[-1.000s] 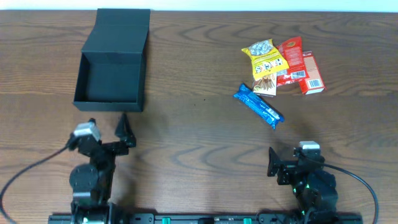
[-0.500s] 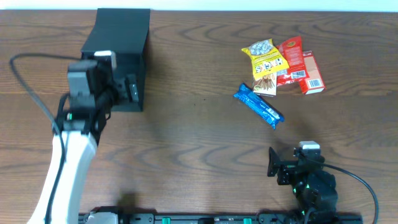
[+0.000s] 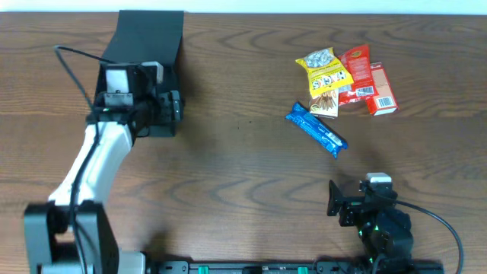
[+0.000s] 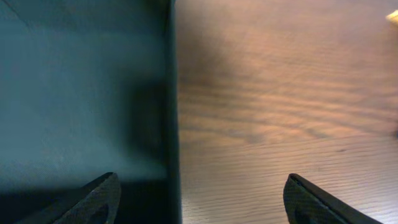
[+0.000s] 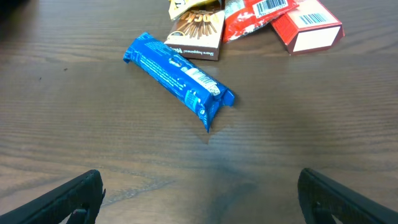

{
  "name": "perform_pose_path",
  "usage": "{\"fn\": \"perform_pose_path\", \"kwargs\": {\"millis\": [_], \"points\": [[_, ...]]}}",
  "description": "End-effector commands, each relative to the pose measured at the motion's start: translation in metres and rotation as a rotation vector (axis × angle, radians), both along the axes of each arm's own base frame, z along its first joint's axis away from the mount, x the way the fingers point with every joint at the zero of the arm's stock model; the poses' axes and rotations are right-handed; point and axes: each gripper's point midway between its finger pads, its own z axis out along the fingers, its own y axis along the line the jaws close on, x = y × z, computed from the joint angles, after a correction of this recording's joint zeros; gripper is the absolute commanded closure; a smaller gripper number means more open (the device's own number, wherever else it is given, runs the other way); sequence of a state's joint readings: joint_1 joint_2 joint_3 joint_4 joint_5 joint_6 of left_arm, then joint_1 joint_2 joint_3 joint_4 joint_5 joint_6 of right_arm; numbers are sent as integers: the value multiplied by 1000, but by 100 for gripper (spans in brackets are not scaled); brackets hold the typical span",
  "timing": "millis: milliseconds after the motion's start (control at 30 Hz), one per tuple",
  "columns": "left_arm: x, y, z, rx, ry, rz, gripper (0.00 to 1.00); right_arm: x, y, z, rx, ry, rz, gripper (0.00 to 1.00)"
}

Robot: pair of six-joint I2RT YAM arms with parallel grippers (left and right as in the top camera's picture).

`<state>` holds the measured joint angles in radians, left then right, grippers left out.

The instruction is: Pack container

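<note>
The container is a matte black box at the back left, its flap lid open and lying back. My left gripper is open and hovers over the box's right wall. In the left wrist view the wall runs between the two fingers, with the teal-black inside on the left and bare table on the right. My right gripper is open and empty near the front edge, with nothing between its fingers in the right wrist view.
A blue snack bar lies mid-right, ahead of my right gripper. Behind it sit a brown stick-snack box, a yellow packet, a red packet and a small red carton.
My left arm has swung from the front left up to the black box and now hangs over its right wall. The right arm and the snacks have not moved.
</note>
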<state>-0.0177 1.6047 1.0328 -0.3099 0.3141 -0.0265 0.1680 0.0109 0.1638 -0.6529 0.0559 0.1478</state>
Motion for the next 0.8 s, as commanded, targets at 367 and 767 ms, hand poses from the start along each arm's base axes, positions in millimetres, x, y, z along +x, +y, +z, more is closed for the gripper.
{"fn": "perform_pose_path", "kwargs": {"millis": [367, 767], "points": [[6, 11, -29, 220, 51, 83, 91, 0, 1, -3, -8, 3, 9, 1], [12, -23, -31, 136, 37, 79, 94, 0, 1, -3, -8, 3, 9, 1]]}}
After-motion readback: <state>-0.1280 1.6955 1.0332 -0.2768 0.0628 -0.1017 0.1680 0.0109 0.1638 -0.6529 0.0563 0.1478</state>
